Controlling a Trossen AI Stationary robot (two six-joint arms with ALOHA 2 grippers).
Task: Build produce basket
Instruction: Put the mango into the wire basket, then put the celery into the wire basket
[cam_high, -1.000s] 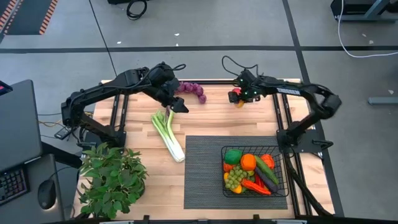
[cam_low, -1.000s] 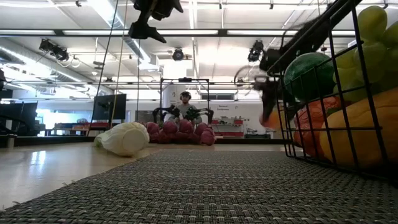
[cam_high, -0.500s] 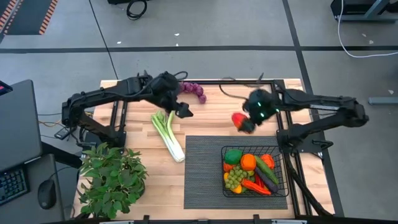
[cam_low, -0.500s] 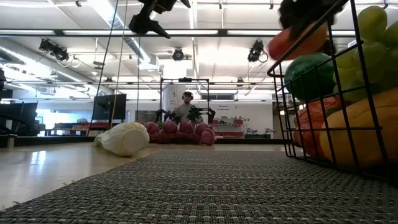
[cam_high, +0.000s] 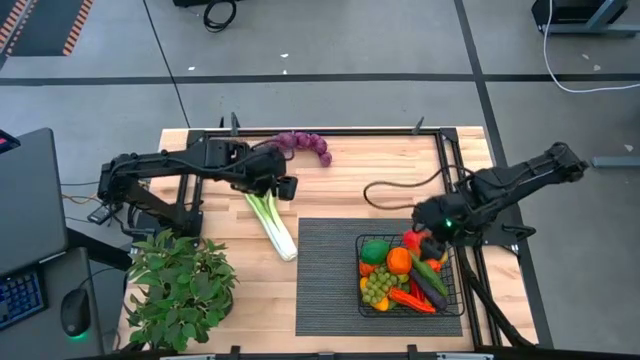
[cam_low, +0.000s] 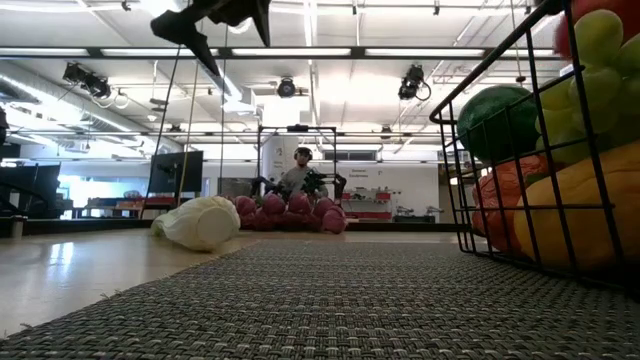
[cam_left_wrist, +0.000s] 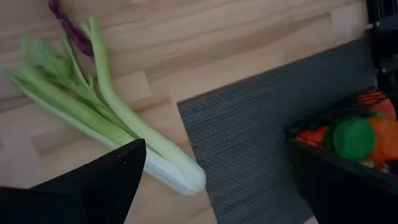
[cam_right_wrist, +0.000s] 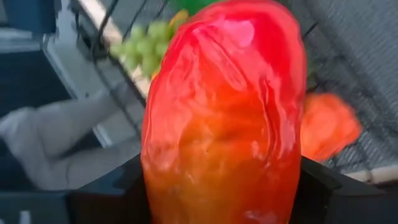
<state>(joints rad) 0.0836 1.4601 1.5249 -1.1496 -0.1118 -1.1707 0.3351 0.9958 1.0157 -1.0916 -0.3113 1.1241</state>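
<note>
While the left arm hovered over the leek (cam_high: 271, 215), the right gripper (cam_high: 432, 235) had swung from the table's far edge, where it was a second earlier, to the far right corner of the basket (cam_high: 447, 296). It was clamped on a red pepper (cam_right_wrist: 227, 112), which bulged between the two dark fingers in the right wrist view; green grapes (cam_right_wrist: 144, 53) and an orange piece showed through the mesh beyond it. Judgement: transport was done and only the release remained, so one more item was nearly in.

Over the same second the left gripper (cam_high: 281, 186) had moved from the leek's leafy end slightly toward the mat (cam_high: 325, 270), jaws spread wide and holding nothing. It looked set to take the leek next.

The leek lay flat on the bare wood just beside the mat's left edge. Its long axis ran diagonally, leaves toward the far side and the string of red onions, white root end toward the near side and the mat. The string of red onions lay at the far edge, untouched.
</note>
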